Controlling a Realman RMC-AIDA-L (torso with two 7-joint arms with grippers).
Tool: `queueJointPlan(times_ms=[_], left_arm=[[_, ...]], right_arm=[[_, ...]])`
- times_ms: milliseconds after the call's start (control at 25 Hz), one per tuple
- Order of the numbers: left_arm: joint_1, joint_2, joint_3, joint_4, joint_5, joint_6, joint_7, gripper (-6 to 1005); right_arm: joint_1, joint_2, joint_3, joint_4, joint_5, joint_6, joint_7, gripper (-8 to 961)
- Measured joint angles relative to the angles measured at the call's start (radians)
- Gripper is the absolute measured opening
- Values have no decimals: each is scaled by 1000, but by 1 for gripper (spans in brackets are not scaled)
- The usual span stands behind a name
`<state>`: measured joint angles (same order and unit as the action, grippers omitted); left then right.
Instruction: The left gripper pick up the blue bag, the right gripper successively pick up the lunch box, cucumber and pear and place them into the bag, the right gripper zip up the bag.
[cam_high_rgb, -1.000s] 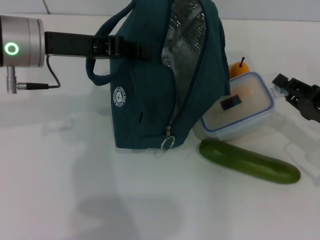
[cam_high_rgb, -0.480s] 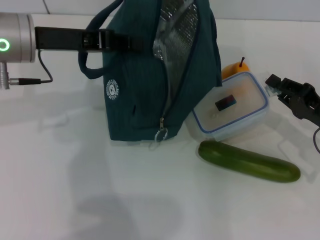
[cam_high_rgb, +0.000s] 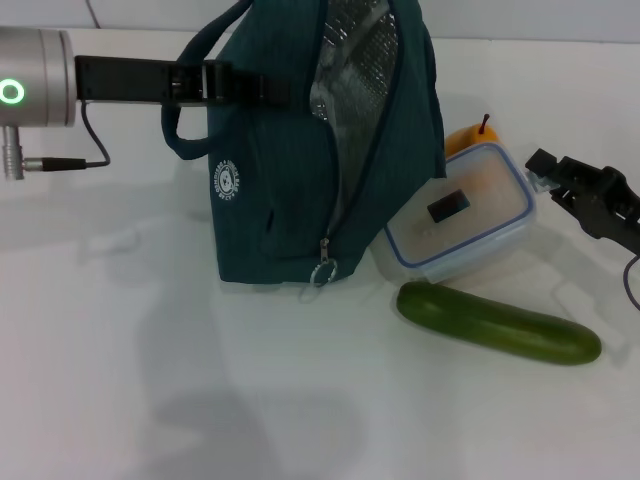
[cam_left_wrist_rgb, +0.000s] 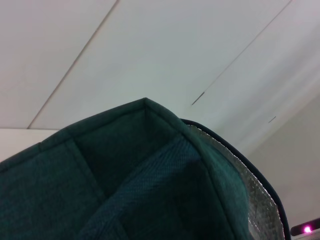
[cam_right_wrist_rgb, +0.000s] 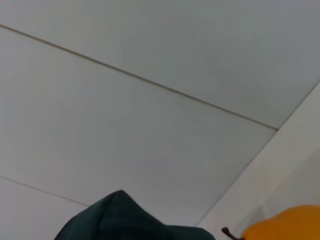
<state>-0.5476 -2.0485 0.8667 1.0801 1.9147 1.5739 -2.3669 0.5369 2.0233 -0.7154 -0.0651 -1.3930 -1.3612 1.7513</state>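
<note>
A plain white surface (cam_high_rgb: 200, 400) fills the head view, lit from above so soft grey shadows lie across it. Behind it stands a pale wall (cam_right_wrist_rgb: 150, 50) of large white panels, with thin dark seams running between them

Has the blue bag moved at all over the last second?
Yes. The blue bag has shifted toward the robot's left, away from the cucumber, which stayed put.

No bare table is seen between the right gripper (cam_high_rgb: 548, 175) and the lunch box (cam_high_rgb: 462, 226) just to its left. Beyond the box, passage is blocked by the blue bag (cam_high_rgb: 290, 190). The pear (cam_high_rgb: 470, 136) and cucumber (cam_high_rgb: 498, 321) flank that approach.
</note>
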Motion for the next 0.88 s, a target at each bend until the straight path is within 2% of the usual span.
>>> queueJointPlan(times_ms=[880], left_arm=[[-2,-2,0,0,0,0,0,41]], right_arm=[[9,0,-21,-1,1,-21,17,232]])
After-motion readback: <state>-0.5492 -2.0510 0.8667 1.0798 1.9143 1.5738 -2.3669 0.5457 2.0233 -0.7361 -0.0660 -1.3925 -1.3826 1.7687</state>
